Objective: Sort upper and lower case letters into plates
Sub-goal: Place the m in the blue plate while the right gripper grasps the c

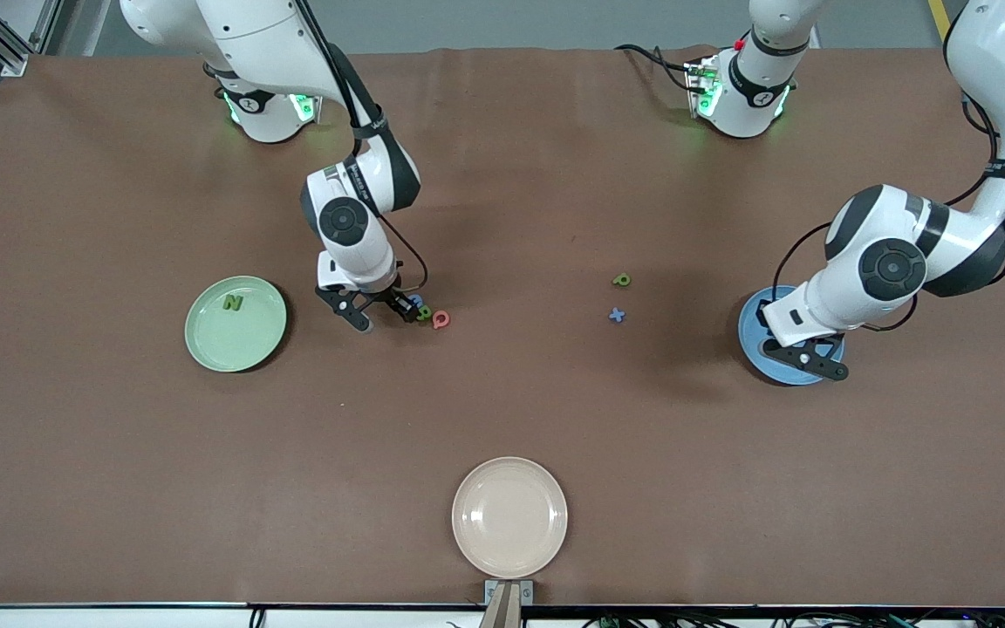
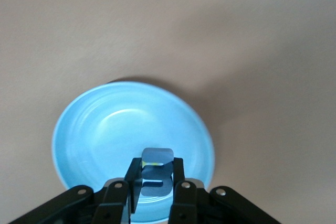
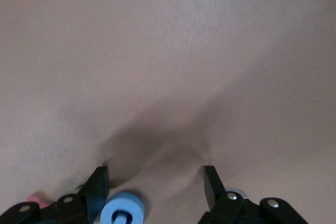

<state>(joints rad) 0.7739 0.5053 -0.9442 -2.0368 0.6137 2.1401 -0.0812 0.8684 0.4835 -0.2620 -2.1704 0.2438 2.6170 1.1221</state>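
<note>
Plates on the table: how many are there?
3. The pale green plate lies toward the right arm's end, beside the right pincer; the blue plate lies under the left pincer; the beige plate lies nearest the front camera. None seems hidden.

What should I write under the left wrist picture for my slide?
Left tool holds a blue letter over the blue plate.

Soft, even overhead light is falling on the brown table (image 1: 502,410), and each arm is casting a diffuse shadow. The right gripper (image 3: 156,187) is throwing a blurred dark patch beneath itself. The blue plate (image 2: 94,124) is showing gentle sheen.
</note>
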